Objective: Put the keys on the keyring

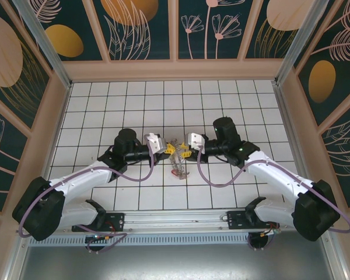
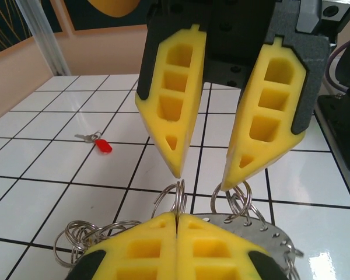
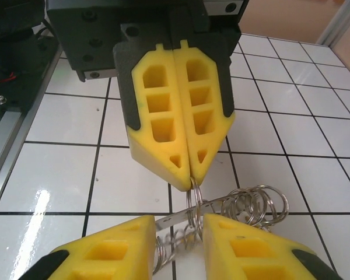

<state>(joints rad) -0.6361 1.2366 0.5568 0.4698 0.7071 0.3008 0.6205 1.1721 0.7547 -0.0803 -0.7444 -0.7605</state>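
One grey keyring [image 2: 262, 228] — silvery, loop-fringed

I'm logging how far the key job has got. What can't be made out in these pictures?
- Top external view: the keyring is too small to tell rings from keys; the left gripper and right gripper overlap its top end.
- Left wrist view: the left gripper's own fingers hide the keyring's near part; the red key has a blade too small to read.
- Right wrist view: how the shut left fingers pinch the keyring is hidden between them.
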